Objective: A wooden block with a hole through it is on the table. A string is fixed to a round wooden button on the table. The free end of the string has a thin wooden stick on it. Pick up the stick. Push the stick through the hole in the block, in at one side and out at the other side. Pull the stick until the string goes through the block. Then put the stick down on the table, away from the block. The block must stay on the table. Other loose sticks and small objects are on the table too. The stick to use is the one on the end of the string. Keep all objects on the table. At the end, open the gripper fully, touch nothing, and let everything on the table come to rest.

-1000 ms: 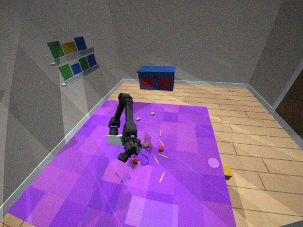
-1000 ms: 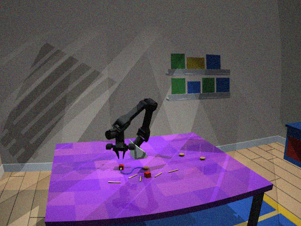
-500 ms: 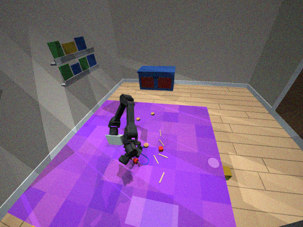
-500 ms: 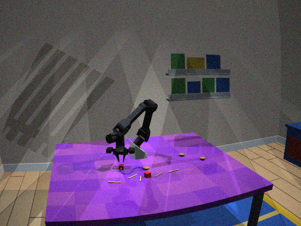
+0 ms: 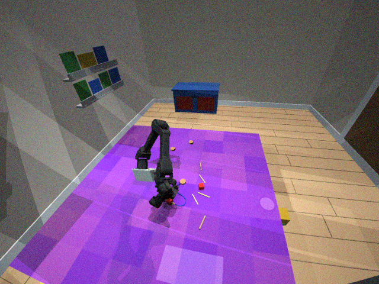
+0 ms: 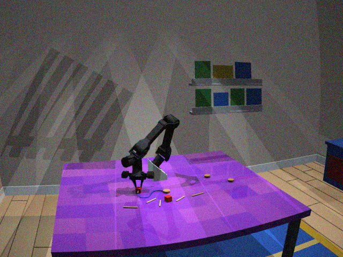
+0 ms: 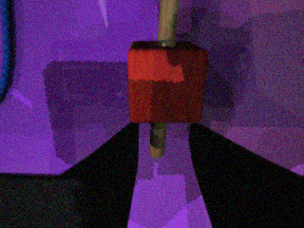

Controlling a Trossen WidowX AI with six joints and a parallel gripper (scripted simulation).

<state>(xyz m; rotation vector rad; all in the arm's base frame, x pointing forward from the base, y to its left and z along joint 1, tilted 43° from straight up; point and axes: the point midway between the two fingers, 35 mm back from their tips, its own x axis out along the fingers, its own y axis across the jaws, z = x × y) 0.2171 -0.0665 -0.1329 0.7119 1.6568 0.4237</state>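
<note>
The red block (image 5: 169, 200) (image 6: 138, 189) (image 7: 166, 102) stands on the table. The wooden stick (image 7: 167, 24) lies through its hole; a short end sticks out on the gripper's side, a longer part on the other. The blue string (image 5: 185, 200) (image 6: 144, 197) (image 7: 6, 52) curves from the stick's longer side to the round wooden button (image 5: 182, 181) (image 6: 166, 191). My gripper (image 6: 138, 187) (image 7: 163, 131) is partly open and empty. Its fingertips are low beside the block, one on each side of the stick's short end in the wrist view. Whether they touch the block cannot be told.
A second red block (image 5: 201, 186) (image 6: 168, 198) stands near the button. Several loose sticks lie around it, one (image 5: 202, 222) (image 6: 129, 206) farther off. Two more wooden discs lie farther off, one (image 5: 190, 142) (image 6: 230, 180) the farthest. A pale plate (image 5: 143, 174) (image 6: 158, 172) stands by the arm's base.
</note>
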